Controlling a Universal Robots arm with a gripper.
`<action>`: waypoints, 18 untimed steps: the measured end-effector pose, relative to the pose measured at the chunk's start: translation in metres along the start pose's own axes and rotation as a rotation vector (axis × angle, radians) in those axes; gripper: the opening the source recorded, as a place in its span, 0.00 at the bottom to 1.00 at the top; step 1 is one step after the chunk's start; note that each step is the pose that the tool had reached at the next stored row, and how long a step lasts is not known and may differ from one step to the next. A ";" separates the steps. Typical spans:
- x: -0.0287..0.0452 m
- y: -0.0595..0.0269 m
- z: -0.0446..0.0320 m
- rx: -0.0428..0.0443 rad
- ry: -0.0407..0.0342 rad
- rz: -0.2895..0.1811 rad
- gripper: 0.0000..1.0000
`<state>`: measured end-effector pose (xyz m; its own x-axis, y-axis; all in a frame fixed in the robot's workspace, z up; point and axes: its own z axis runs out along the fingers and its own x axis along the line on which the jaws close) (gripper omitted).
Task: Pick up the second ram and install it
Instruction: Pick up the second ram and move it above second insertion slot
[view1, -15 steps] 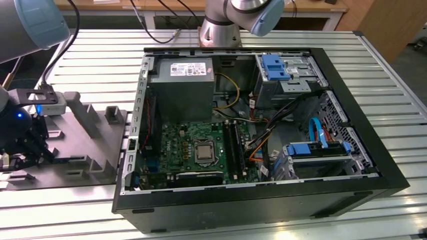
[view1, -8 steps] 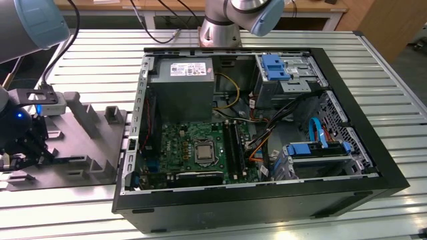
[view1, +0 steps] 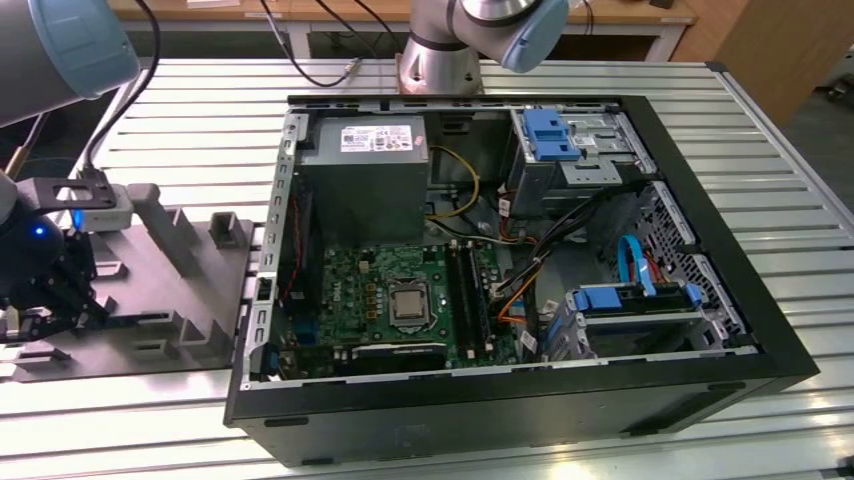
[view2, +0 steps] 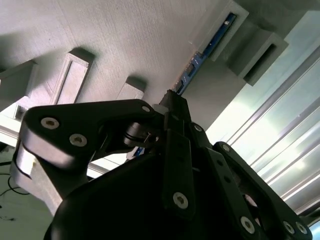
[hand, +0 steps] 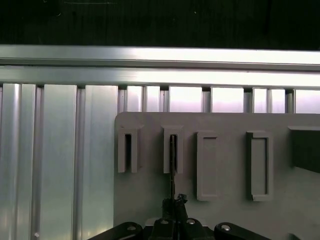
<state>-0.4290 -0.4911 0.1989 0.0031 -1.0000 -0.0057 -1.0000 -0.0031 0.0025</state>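
Exterior view puts the end effector (view1: 54, 290) low over a grey holder (view1: 180, 300) on the slatted table (view1: 200, 100), at the exterior view's left. In the first wrist view its fingers are pressed together on the thin ram stick (hand: 172, 155), which stands on edge in one of the holder's slots, with other slots on both sides. Just beside the holder lies the open computer case (view1: 707, 390). The case's near wall rises between the holder and the motherboard (view1: 387, 290). A power supply (view1: 360, 180) sits beside the board, and loose cables (view1: 521, 270) run close by.
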 end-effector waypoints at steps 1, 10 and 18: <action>0.0000 0.0000 0.0000 0.0000 0.0000 0.004 0.11; 0.0000 0.0000 0.0000 0.0000 0.0000 0.005 0.11; -0.0001 0.0000 -0.0055 0.0001 -0.0001 0.005 0.11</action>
<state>-0.4290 -0.4911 0.2044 -0.0021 -1.0000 -0.0057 -1.0000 0.0021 0.0025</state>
